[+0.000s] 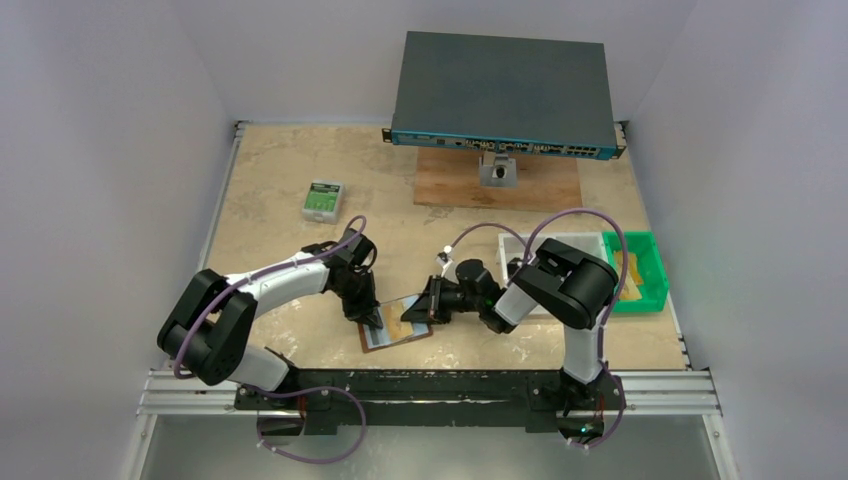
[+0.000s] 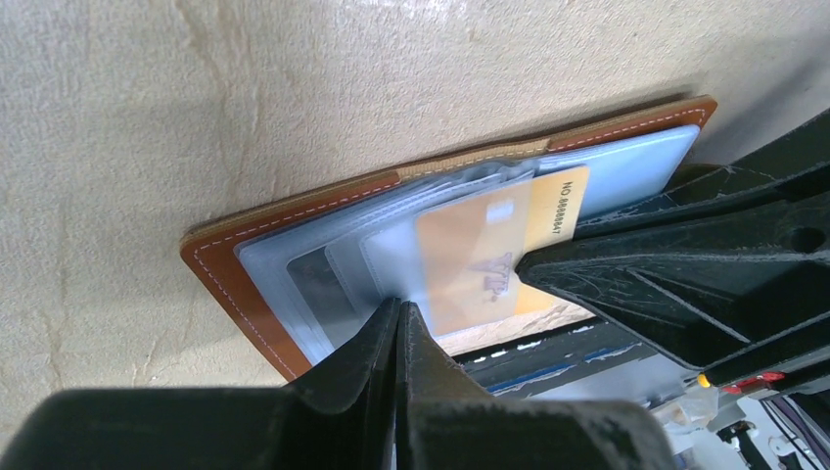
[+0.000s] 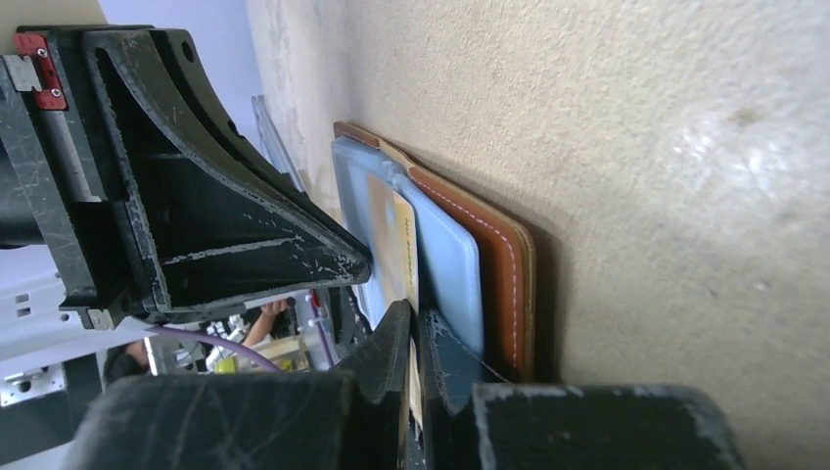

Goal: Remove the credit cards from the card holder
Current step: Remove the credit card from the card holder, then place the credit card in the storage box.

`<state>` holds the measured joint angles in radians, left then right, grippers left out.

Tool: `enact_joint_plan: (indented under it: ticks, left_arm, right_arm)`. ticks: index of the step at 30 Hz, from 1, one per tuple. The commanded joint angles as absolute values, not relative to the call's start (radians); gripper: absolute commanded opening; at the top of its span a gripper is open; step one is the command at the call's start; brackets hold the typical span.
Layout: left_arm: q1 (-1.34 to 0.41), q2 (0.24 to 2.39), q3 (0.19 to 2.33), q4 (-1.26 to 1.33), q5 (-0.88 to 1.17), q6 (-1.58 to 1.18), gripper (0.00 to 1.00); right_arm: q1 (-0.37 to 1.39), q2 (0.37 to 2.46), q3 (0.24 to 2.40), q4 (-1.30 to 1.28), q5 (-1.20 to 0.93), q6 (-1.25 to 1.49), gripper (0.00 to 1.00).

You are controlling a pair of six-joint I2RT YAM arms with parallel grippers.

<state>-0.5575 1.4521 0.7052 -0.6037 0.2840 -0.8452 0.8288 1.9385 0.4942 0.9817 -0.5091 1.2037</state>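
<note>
lying open on the table (image 1: pixel 280 190) between both arms, the card holder (image 1: pixel 396 334) is pressed by the left gripper (image 2: pixel 399 308), fingers squeezed together on its clear sleeves (image 2: pixel 328 279); the right gripper (image 3: pixel 416 321) pinches the edge of the yellow card (image 2: pixel 470 264).

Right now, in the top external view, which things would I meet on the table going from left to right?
small green-and-white box → card holder → white tray → green bin. The wooden board and the network switch at the back overlap these sideways, so I leave them out.
</note>
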Motion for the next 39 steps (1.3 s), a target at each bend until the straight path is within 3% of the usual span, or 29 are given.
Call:
enact_joint_plan:
  ticks: [1, 17, 28, 32, 39]
  left_arm:
    - [-0.551, 1.489, 0.665, -0.658, 0.104, -0.804, 0.00]
    - [-0.556, 1.418, 0.684, -0.640, 0.137, -0.795, 0.00]
    - [-0.577, 1.271, 0.902, -0.727, 0.163, -0.747, 0.00]
    - [-0.579, 1.222, 0.961, -0.764, 0.170, -0.732, 0.15]
    - [-0.580, 1.165, 0.995, -0.797, 0.189, -0.709, 0.56]
  right_arm:
    - [0.806, 1.896, 0.434, 0.881, -0.447, 1.166, 0.00]
    - [0.757, 1.623, 0.436, 0.588, -0.377, 1.066, 0.00]
    - [0.757, 1.420, 0.522, 0.331, -0.297, 1.002, 0.00]
    - [0.755, 1.333, 0.549, 0.218, -0.239, 0.988, 0.00]
    - [0.737, 1.164, 0.614, -0.033, -0.079, 0.985, 0.00]
